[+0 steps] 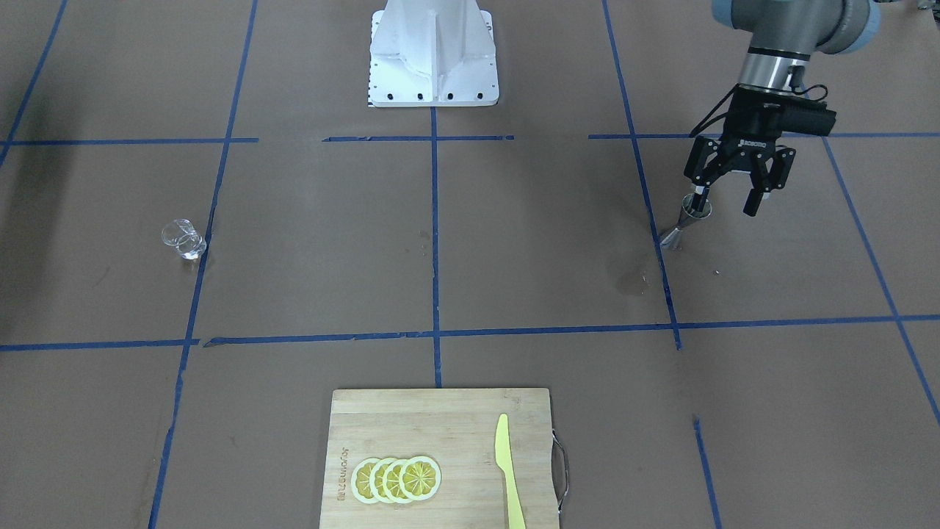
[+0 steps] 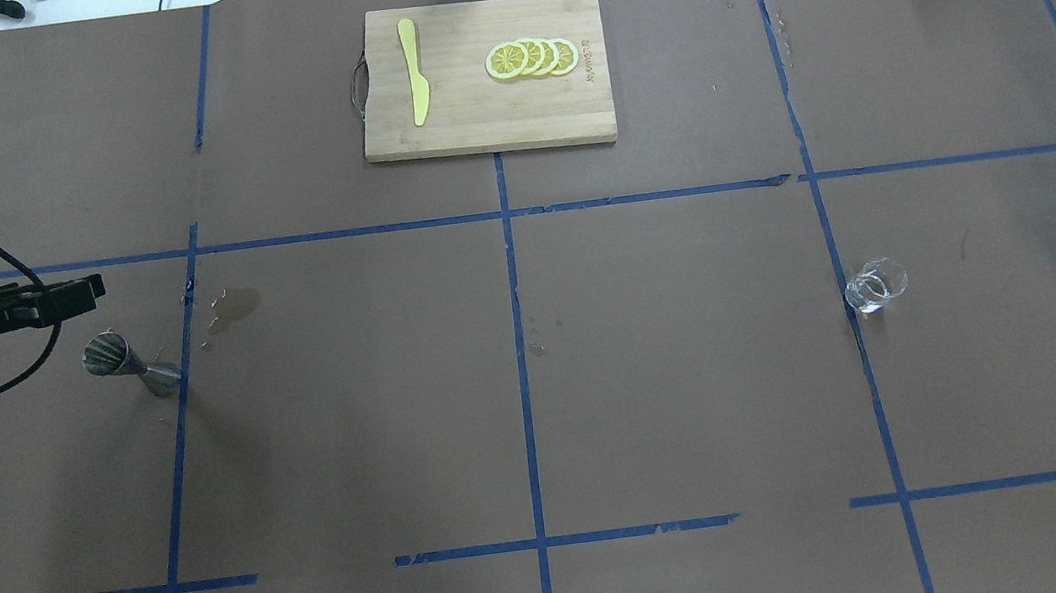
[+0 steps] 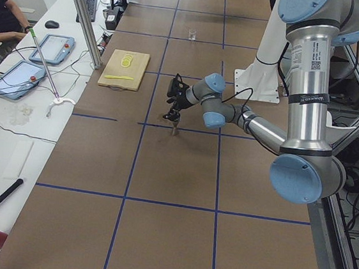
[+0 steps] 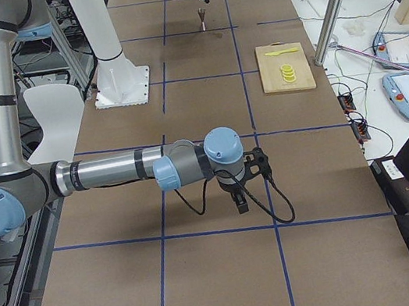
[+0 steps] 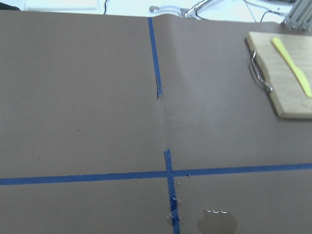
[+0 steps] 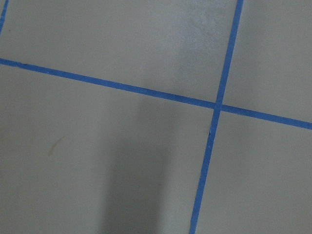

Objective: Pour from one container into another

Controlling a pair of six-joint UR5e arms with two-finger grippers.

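The steel jigger (image 1: 687, 220) stands on the brown table on my left side, beside a blue tape line; it also shows as the jigger (image 2: 128, 364). My left gripper (image 1: 725, 204) hangs open just above and beside it, with nothing between its fingers; one finger (image 1: 699, 198) overlaps the jigger's rim in the front view. The clear glass cup (image 1: 183, 239) stands alone far across the table, the same cup (image 2: 875, 284) on my right side. My right gripper (image 4: 238, 198) appears only in the right side view, low over the table, and it is open and empty.
A wooden cutting board (image 2: 466, 123) at the far edge carries lemon slices (image 2: 531, 57) and a yellow knife (image 2: 414, 84). A wet stain (image 2: 232, 305) lies near the jigger. The robot's white base (image 1: 433, 59) stands at the near middle.
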